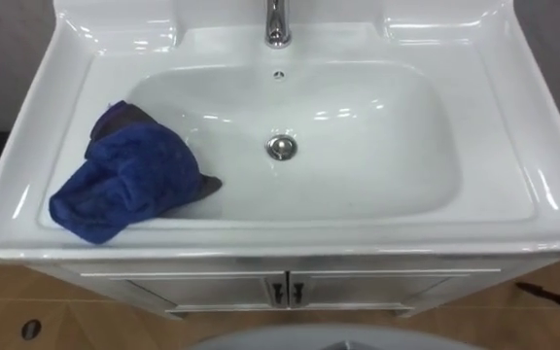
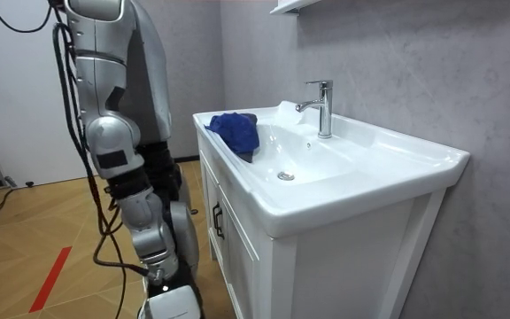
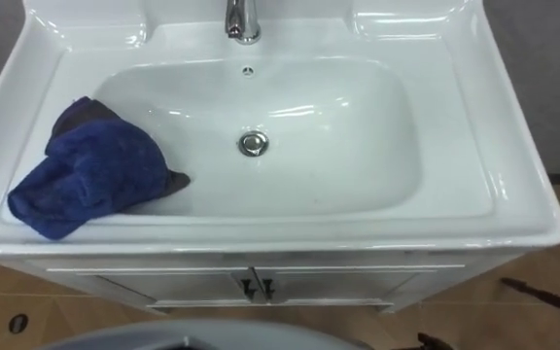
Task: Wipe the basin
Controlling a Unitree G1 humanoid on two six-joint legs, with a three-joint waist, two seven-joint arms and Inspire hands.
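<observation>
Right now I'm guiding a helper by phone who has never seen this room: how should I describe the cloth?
Look for the white basin, with a chrome tap at the back. The cloth lies on the basin's left side as the robot faces it, draped from the rim down into the bowl. It is the only dark blue, crumpled thing; the rest is white or chrome.

Above the lowered right hand [image 2: 172, 306], the basin [image 1: 387, 126] bowl lies open around the drain [image 1: 281, 147] and nearer — a blue cloth [image 1: 129, 180] heaps over the slope farthest from it, the tap [image 1: 277, 24] beyond.
</observation>
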